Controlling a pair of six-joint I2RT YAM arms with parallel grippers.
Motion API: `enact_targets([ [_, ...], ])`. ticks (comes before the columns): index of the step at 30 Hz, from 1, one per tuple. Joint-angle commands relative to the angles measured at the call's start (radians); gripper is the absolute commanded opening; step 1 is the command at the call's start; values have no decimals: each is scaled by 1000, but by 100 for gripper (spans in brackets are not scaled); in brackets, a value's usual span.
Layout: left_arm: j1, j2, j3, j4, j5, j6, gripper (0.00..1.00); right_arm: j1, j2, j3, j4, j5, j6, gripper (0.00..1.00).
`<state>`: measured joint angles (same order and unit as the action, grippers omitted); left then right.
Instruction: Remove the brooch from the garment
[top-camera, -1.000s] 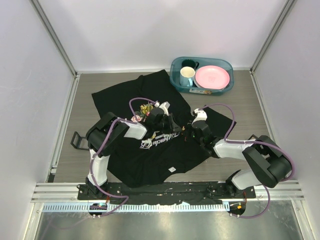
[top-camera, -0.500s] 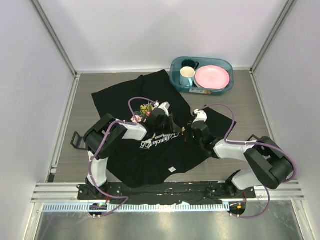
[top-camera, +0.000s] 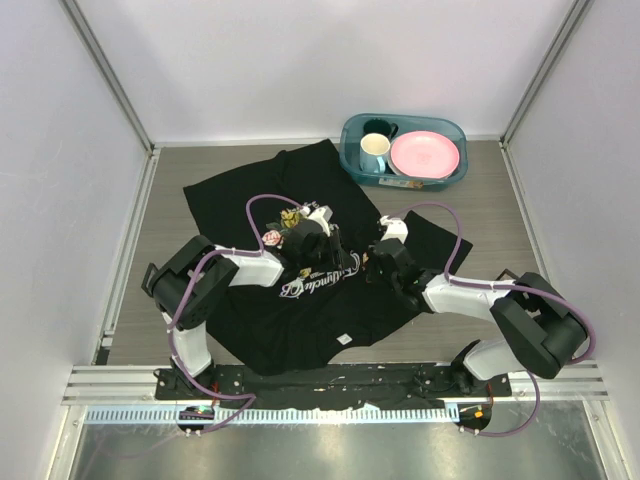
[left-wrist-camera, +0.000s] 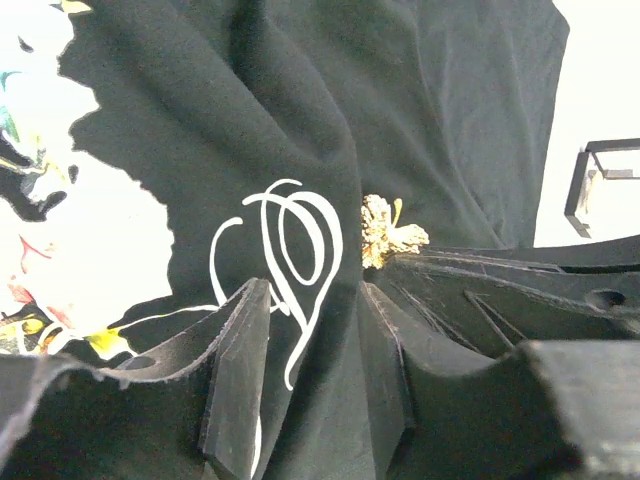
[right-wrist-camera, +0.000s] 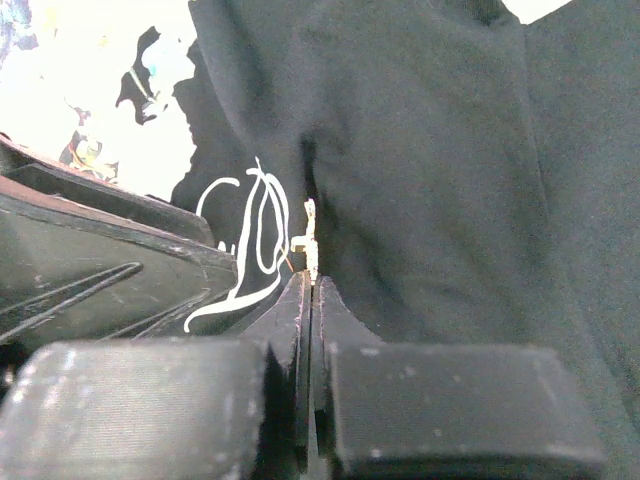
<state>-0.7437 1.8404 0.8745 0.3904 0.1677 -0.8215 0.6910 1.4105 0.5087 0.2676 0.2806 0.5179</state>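
From above, the garment (top-camera: 230, 195) lies spread and rumpled on the table (top-camera: 150, 230), filling the centre and left of the frame, its rose print (top-camera: 283, 222) just left of the 2 grippers. The left gripper (top-camera: 322, 248) and the right gripper (top-camera: 376, 264) meet over the middle of the shirt, both low on the cloth and near each other. In the upper right a teal bin (top-camera: 403, 117) holds a pale mug (top-camera: 374, 152) and a pink plate (top-camera: 425, 154). A small white label (top-camera: 343, 339) sits on the shirt's lower part. In the left wrist view, the left gripper's 2 fingers (left-wrist-camera: 235, 370) stand partly apart at the bottom of the frame, a raised fold bearing white cursive lettering (left-wrist-camera: 290, 260) in the gap. Just right of centre the brooch (left-wrist-camera: 388, 230) shows as a small pale-yellow spot on the fold, touching the tip of the right gripper, which enters from the right edge. In the right wrist view, the right gripper's fingers (right-wrist-camera: 335, 320) are pressed together at the lower centre, a small pale piece of the brooch rising from their tips against the black cloth.
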Motion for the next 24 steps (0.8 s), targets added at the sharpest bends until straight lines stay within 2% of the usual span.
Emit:
enact_targets([
  [1,7,-3,-17,8,-25,18,42,41,15,86,-82,130,-21,1],
  [6,23,51,-32,42,-39,-28,40,108,77,162,-220,287,-25,1],
  [10,61,66,-60,41,-40,-59,40,134,97,201,-296,356,-13,1],
  [24,83,62,-86,88,19,-45,42,140,53,214,-387,431,-22,1],
])
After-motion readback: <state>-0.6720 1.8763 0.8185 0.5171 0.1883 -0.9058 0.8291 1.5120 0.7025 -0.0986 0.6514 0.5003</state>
